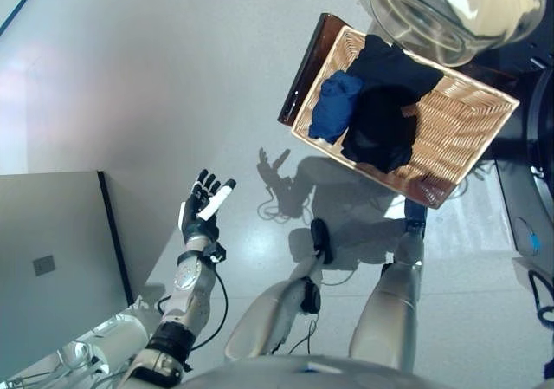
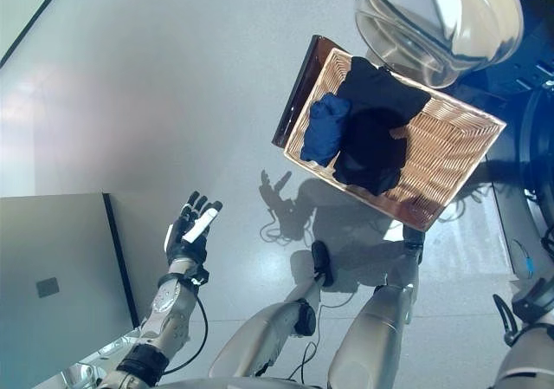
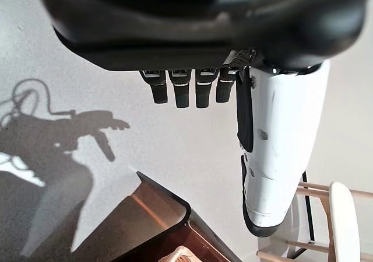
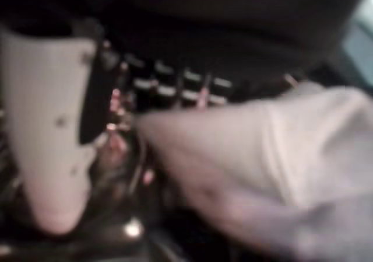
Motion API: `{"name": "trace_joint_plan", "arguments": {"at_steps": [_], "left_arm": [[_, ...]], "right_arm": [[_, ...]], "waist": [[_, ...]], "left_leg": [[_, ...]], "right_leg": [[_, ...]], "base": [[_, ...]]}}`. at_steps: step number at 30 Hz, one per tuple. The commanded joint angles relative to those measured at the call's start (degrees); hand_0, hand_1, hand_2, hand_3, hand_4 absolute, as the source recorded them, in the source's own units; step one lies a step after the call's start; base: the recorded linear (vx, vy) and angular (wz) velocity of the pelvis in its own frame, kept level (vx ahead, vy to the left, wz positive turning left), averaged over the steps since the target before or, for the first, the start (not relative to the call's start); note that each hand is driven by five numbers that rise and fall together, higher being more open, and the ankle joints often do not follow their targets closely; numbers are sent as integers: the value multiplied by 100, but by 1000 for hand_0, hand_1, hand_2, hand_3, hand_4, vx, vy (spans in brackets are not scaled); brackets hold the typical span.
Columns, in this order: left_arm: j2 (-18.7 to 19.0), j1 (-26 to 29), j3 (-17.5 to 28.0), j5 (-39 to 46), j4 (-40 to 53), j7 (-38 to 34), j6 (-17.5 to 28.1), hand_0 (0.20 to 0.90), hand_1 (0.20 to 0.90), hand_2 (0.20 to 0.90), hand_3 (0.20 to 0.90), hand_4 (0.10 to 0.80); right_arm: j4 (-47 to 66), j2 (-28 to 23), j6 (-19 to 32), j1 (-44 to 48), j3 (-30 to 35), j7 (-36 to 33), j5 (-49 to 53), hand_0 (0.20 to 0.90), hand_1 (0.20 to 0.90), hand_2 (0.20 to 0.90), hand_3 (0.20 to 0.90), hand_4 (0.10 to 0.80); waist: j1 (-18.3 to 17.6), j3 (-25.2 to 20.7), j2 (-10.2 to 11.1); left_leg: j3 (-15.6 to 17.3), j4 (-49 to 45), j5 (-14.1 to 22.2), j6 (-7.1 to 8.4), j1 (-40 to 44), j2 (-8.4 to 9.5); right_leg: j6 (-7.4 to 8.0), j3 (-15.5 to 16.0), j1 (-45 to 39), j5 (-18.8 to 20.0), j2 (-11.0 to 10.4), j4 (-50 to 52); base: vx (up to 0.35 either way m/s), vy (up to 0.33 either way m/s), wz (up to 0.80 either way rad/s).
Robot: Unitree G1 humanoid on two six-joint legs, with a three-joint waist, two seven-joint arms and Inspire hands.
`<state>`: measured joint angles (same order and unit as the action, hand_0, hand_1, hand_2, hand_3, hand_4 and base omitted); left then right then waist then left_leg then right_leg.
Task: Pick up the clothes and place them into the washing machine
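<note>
Two pieces of clothing, a blue one (image 1: 335, 105) and a black one (image 1: 385, 103), lie in the basket (image 1: 467, 129) waiting for the washing machine (image 1: 459, 8), while the left hand (image 1: 203, 207) hangs empty with straight fingers and the right hand (image 4: 52, 133) touches pale cloth (image 4: 280, 168), fingers unclear.

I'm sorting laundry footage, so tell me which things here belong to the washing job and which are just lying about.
Job: black clothes; blue garment; wicker basket; washer door; pale cloth at right hand.

Lying about: grey cabinet; left hand, idle.
</note>
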<state>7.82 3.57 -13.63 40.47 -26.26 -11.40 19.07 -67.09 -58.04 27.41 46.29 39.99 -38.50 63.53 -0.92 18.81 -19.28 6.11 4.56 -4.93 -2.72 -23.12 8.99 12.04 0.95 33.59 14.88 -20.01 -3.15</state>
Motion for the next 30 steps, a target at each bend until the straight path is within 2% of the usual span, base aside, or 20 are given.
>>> {"name": "trace_joint_plan", "arguments": {"at_steps": [1, 7, 10, 12, 14, 17, 19, 22, 24, 30], "left_arm": [[256, -422, 655, 142, 173, -70, 480, 900, 900, 900, 900, 800], [267, -444, 668, 149, 170, -35, 502, 900, 900, 900, 900, 800], [296, -436, 699, 132, 68, 4, 509, 900, 900, 900, 900, 800], [321, -353, 769, 120, -125, -2, 545, 900, 900, 900, 900, 800], [327, -296, 839, 119, -199, -4, 546, 900, 900, 900, 900, 800], [376, -274, 978, -6, -173, -20, 533, 900, 900, 900, 900, 800], [385, -283, 1019, -78, -155, -46, 522, 900, 900, 900, 900, 800], [417, -253, 1130, -166, -273, -24, 515, 900, 900, 900, 900, 800], [446, -259, 1175, -200, -309, -9, 499, 900, 900, 900, 900, 800], [547, -344, 1373, -303, -264, 80, 470, 900, 900, 900, 900, 800]], "right_arm": [[-32, -794, 491, -660, -470, 95, -168, 900, 900, 900, 900, 800], [-30, -444, 57, -573, -890, 233, -571, 900, 900, 900, 900, 800], [-175, -263, -345, -526, -1222, 374, -938, 900, 900, 900, 900, 800], [-277, -87, -696, -541, -1667, 473, -1472, 900, 900, 900, 900, 800], [-290, -23, -776, -610, -1705, 525, -1576, 900, 900, 900, 900, 800], [-236, 518, -1058, -1000, -2038, 672, -2368, 900, 900, 900, 900, 800], [-140, 663, -1098, -1060, -2070, 679, -2498, 900, 900, 900, 900, 800], [-228, 1133, -1240, -1260, -2274, 808, -2827, 900, 900, 900, 900, 800], [-275, 1200, -1303, -1325, -2269, 878, -2877, 900, 900, 900, 900, 800], [-482, 1842, -1586, -1665, -2735, 987, -3758, 900, 900, 900, 900, 800]], "waist": [[-221, -549, 195], [-139, -530, 266], [-96, -526, 331], [-68, -534, 411], [-79, -539, 457], [3, -625, 663], [-11, -615, 702], [48, -702, 873], [47, -712, 919], [143, -809, 1210]], "left_leg": [[21, 44, 444, 1053, 424, -600], [-13, 44, 473, 983, 546, -528], [-40, 44, 469, 944, 642, -468], [-44, 44, 456, 926, 749, -437], [-54, 44, 460, 914, 794, -433], [-77, 44, 498, 858, 1072, -456], [-96, 44, 513, 839, 1137, -461], [-138, 44, 555, 806, 1334, -523], [-143, 44, 568, 803, 1395, -543], [-226, 44, 592, 801, 1638, -708]], "right_leg": [[-21, -87, -88, -620, -167, 878], [4, -48, -276, -579, -226, 827], [29, -19, -445, -548, -305, 786], [37, 4, -607, -516, -340, 756], [36, 28, -677, -506, -346, 733], [51, 187, -1096, -462, -369, 601], [55, 212, -1189, -448, -361, 555], [84, 332, -1456, -423, -334, 450], [84, 365, -1542, -415, -326, 419], [66, 584, -1902, -449, -194, 319]], "base": [[0, 0, 0], [-9, 16, 1], [-13, 36, 7], [-18, 13, 6], [-6, -4, 2], [8, -1, -3], [3, -3, -2], [-6, -16, -5], [6, -15, -1], [-4, -60, 2]]}}
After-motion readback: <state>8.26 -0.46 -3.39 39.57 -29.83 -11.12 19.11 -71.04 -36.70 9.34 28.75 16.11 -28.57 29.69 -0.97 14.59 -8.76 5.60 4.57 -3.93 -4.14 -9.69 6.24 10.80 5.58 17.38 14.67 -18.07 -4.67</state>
